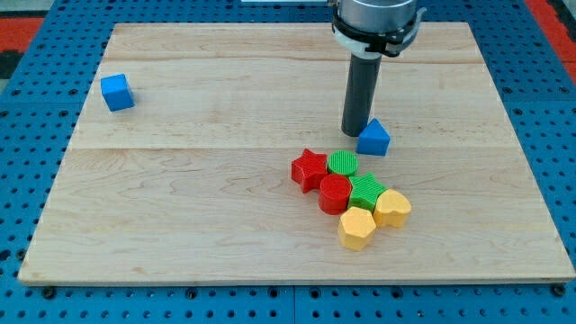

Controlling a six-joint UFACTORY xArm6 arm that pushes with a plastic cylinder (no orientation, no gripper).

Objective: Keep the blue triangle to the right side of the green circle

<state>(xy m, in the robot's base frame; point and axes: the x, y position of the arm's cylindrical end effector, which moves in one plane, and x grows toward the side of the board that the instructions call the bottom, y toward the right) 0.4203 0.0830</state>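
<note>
The blue triangle (373,138) lies right of the board's middle. The green circle (342,163) lies just below and to its left, a small gap apart. My tip (356,131) stands at the blue triangle's left edge, touching or nearly touching it, above the green circle. The dark rod rises from there to the view's top.
A cluster lies around the green circle: a red star (309,169) to its left, a red cylinder (335,193), a green block (366,191), a yellow heart (392,208) and a yellow hexagon (356,228) below. A blue cube (117,92) sits far left. The wooden board (180,225) rests on a blue pegboard.
</note>
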